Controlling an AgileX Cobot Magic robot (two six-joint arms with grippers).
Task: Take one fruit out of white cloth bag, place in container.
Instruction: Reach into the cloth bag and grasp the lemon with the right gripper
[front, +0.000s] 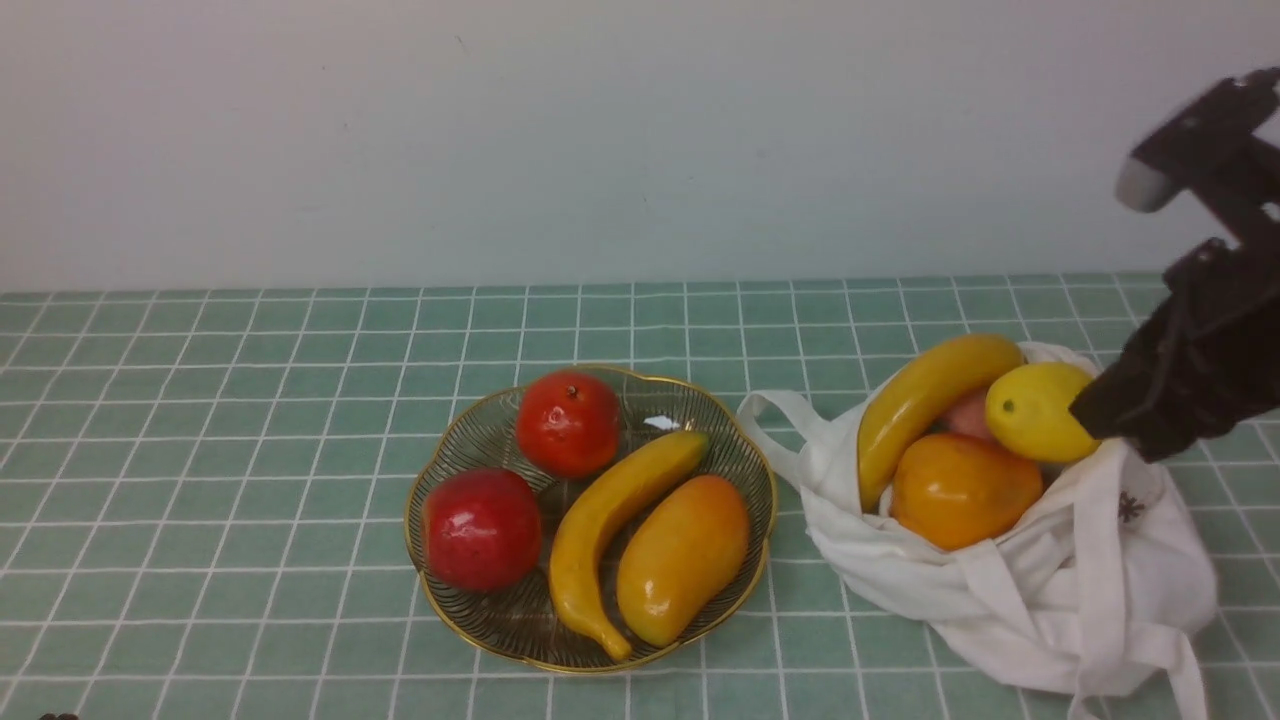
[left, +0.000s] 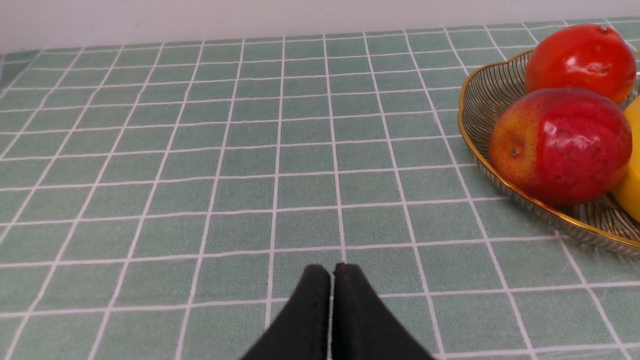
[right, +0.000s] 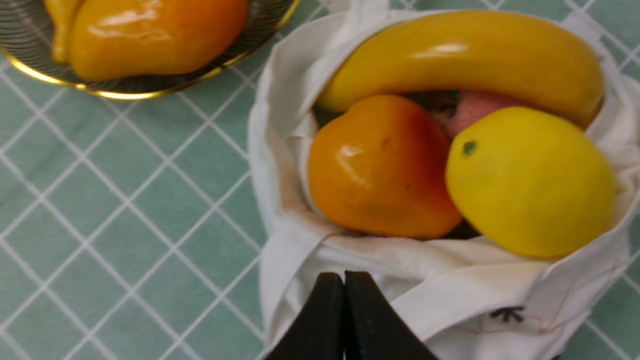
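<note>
Yellow lemon (front: 1035, 410): lies at the top of the open white cloth bag (front: 1010, 590), against a banana (front: 925, 400) and an orange mango (front: 960, 488); not in the container.
Glass-like container (front: 470, 440): gold-rimmed, stands on the green tiled tabletop (front: 200, 450) just left of the bag; holds two red fruits (front: 568, 425), a second banana (front: 600, 520) and a second mango (front: 683, 560).
Black right claw (right: 344, 276): clenched, grasping nothing, tips over the bag's edge just beside the lemon.
Black left claw (left: 331, 267): clenched, empty, over bare tabletop near the container.
</note>
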